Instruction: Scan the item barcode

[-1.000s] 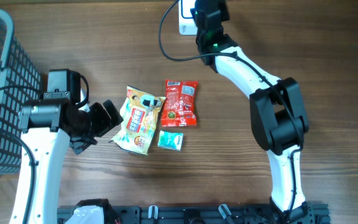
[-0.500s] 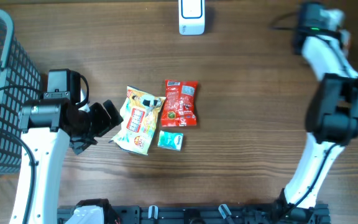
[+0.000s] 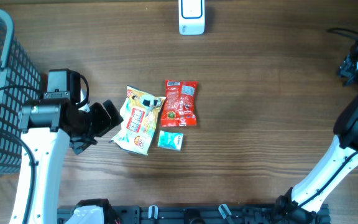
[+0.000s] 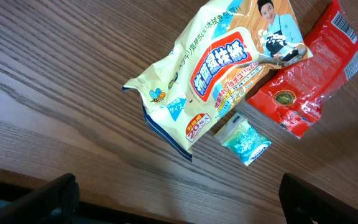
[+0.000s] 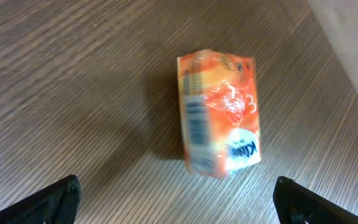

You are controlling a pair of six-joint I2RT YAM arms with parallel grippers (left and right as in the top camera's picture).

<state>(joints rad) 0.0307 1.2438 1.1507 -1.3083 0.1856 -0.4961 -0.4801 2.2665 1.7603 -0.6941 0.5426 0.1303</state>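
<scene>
Left end effector (image 3: 107, 117) sat wide open and empty, just left of the crinkly yellow bag of cleaning wipes. A shiny red plastic pouch (image 3: 181, 102) touched that bag's right edge, and a small teal sachet (image 3: 170, 140) lay near its lower right corner. The white boxy scanner (image 3: 191, 17) stood well beyond the bag. Right end effector (image 5: 176, 202), way right of the bag, was open too, with the orange plastic-wrapped tissue pack (image 5: 219, 115) lying flat on the wooden desk (image 5: 73, 74) below it, barcode showing.
</scene>
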